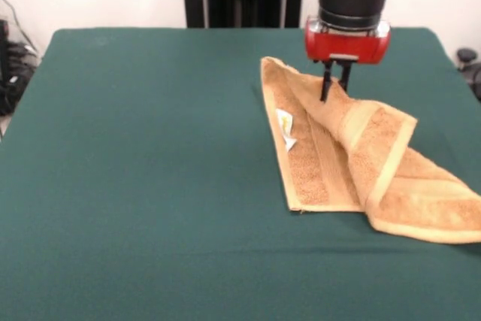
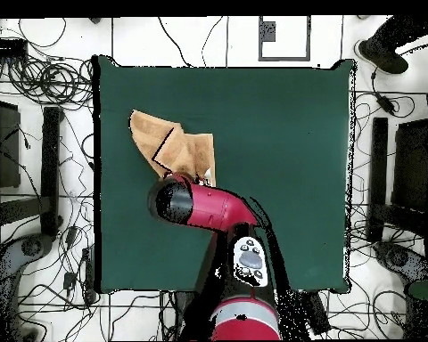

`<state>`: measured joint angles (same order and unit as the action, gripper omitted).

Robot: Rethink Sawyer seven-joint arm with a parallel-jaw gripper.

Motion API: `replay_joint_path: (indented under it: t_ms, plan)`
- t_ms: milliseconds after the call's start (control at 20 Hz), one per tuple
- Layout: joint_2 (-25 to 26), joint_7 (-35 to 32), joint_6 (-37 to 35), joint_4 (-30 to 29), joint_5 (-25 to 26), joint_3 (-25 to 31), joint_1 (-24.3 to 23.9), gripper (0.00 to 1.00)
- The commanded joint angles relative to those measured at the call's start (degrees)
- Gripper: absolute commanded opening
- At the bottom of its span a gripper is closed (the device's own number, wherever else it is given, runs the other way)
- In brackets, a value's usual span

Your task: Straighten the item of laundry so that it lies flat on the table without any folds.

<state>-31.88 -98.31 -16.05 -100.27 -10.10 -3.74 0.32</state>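
The claw (image 1: pixel 335 86) hangs below a red housing and a black-and-red cylinder, its two thin black fingers (image 1: pixel 326 84) close together and pointing straight down. Their tips meet a raised ridge of the towel (image 1: pixel 353 159), and they appear pinched on that fold of cloth, though the contact itself is small in the front view. In the overhead view the arm (image 2: pixel 209 205) covers the claw completely and hides the towel's (image 2: pixel 168 147) nearest edge.

The towel is tan to golden-orange terry, nubby over most of its surface, with smoother woven bands running across it and a stitched hem along the edges. It is not flat. One long panel lies on the table (image 1: pixel 135 186) with a white tag (image 1: pixel 285 129) on it, and a second part is doubled over it diagonally, making a thick layered flap that runs toward the picture's right edge in the front view. Seen overhead, the shape is an irregular, angular patch with a sharp dark crease through it.

The table is a large rectangle covered in dark green, felt-like cloth; the towel sits toward one side of it, away from the robot's edge. Around the table (image 2: pixel 280 125), the overhead view shows a pale floor strewn with black cables (image 2: pixel 39 80) and dark stands (image 2: pixel 50 169).
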Motion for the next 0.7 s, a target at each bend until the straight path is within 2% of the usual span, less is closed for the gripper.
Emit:
replay_joint_path:
  t_ms: [50,450,550,700]
  plan:
    - [-1.30,-12.00,-5.67,-4.89,-4.61,9.24,1.11,0.00]
    - [-3.06,-19.52,-7.42,-6.94,-9.00,4.18,9.52,0.00]
    - [-3.74,-20.06,-6.51,-8.77,-10.40,4.44,10.15,0.00]
    - [-5.61,-19.99,-1.53,-14.07,-12.88,8.54,8.46,0.00]
